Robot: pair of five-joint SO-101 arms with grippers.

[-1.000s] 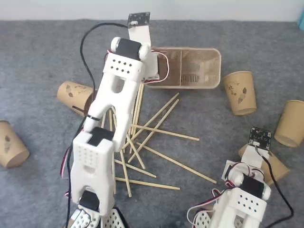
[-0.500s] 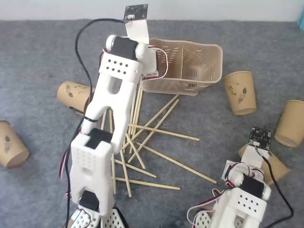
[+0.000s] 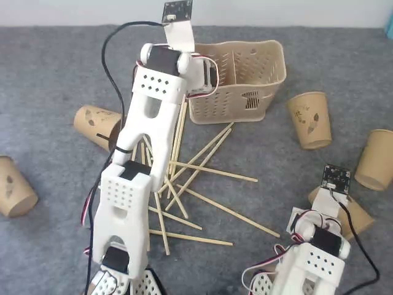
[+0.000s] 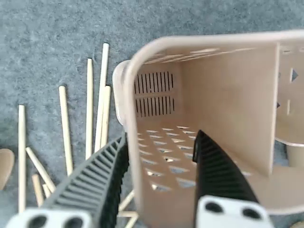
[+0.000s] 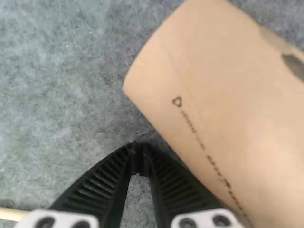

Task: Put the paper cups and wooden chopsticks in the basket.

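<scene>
The basket (image 3: 236, 104) stands near upright as our left gripper (image 4: 161, 137) opens around its wall, one finger inside, likely to let it go. The paper cups (image 3: 310, 120) lie scattered outside it, with our right gripper (image 5: 138, 152) closed and empty beside one. The chopsticks (image 3: 212, 171) sprawl between the arms.

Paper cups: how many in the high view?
5: cup at left edge, cup behind left arm, cup right of basket, cup at right edge, cup under right arm. More may hide.
</scene>
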